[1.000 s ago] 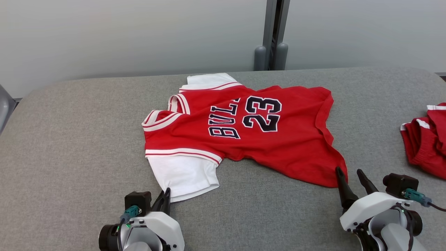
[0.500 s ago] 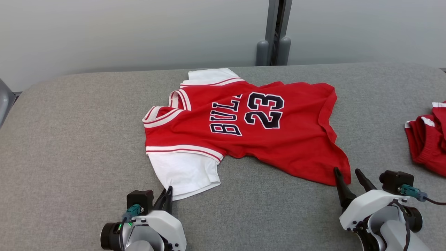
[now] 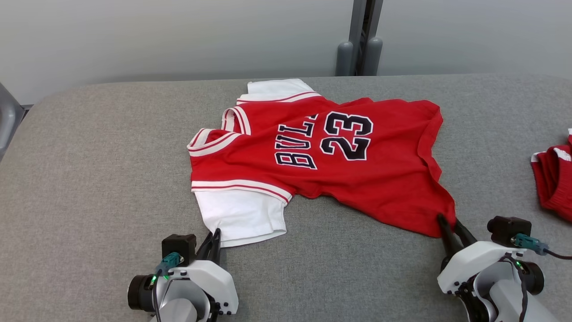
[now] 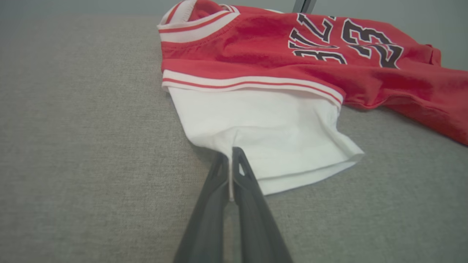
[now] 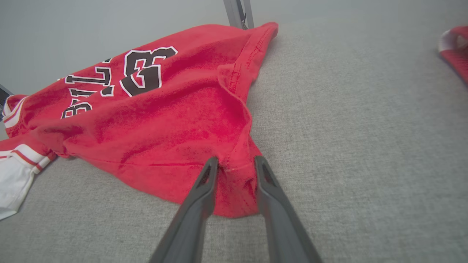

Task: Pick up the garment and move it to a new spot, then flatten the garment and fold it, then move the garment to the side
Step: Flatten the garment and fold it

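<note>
The left hand has its two fingers pressed together on the near edge of the white sleeve. A thin line of white cloth shows between them, so it is pinching the sleeve. The right hand is at the near right corner of the red hem. Its fingers stand apart, one on each side of a small ridge of cloth, and this cloth does not look squeezed yet.

The garment, a red jersey with the number 23, lies in the middle of the grey tabletop. The print faces up, the collar is to the left and the hem to the right. The garment is open but not really flat: the right hem rolls over itself, and a wrinkle runs from the sleeve toward the near right corner.

I judge that the work is in the flattening step, or just before a lift by the two near corners. The pictures do not tell whether this spot is already the new one. No fold is made, and the move to the side is also not done. The right hand must first close on its corner.

A second red piece of clothing lies at the right edge of the tabletop, well apart from the jersey. It takes some room on that side if the jersey goes there later. A grey post stands behind the far edge. Between the two hands and around the jersey I see only bare tabletop.
</note>
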Available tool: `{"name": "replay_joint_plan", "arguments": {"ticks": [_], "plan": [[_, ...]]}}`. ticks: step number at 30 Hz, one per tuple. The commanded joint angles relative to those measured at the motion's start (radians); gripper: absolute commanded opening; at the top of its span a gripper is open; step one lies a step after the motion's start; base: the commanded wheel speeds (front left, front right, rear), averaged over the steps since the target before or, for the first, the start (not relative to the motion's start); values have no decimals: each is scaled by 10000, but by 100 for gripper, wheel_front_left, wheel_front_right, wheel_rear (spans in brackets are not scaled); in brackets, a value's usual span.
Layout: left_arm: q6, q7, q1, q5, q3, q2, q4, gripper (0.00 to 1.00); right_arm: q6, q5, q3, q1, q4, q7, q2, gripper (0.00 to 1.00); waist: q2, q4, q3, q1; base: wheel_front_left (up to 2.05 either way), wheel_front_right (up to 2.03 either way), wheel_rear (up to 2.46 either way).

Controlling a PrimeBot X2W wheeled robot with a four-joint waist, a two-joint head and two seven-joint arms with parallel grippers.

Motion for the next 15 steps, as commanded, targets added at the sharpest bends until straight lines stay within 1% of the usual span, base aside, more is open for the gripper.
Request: {"name": "replay_joint_plan", "arguments": {"ticks": [1,7,12,14,15], "plan": [[53,-38,-151,56,30,74,19,0,0,66,16,-132,0,-52,-117,0,-1,20,-2,0,0,0,0],[27,-38,10,-18,93,98,83,0,0,46,-14,128,-461,-52,-256,0,-1,-25,-192,0,0,0,0],[-175,-38,117,-28,60,132,-41,0,0,-68,-39,414,-1118,-52,-406,0,-1,-107,-576,0,0,0,0],[-379,-38,185,-195,166,140,-251,0,0,8,53,512,-1400,-51,-541,0,-1,-136,-759,0,0,0,0],[-581,-35,249,-390,247,123,-365,0,0,51,89,537,-1523,-52,-618,0,-1,-156,-859,0,0,0,0]]}}
